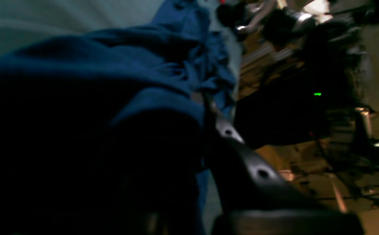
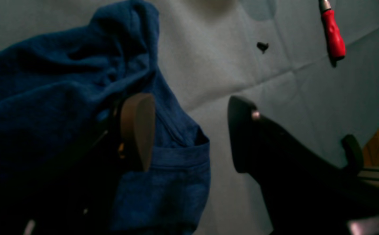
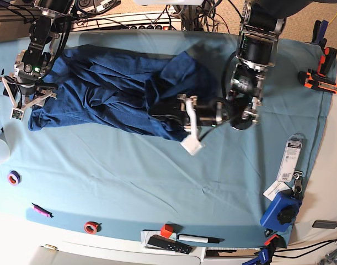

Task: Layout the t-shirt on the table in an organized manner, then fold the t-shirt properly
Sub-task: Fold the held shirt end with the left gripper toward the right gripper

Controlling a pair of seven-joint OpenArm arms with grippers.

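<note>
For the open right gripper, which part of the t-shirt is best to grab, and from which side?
Probably the hemmed sleeve edge of the t-shirt, lying flat beside the open right gripper. Come from the bare table side, since the rest is bunched folds.

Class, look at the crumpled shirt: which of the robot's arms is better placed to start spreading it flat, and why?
Probably the left gripper: it is shut on the t-shirt at its bunched middle, ready to pull. The right gripper is open at the shirt's end, gripping nothing.
</note>
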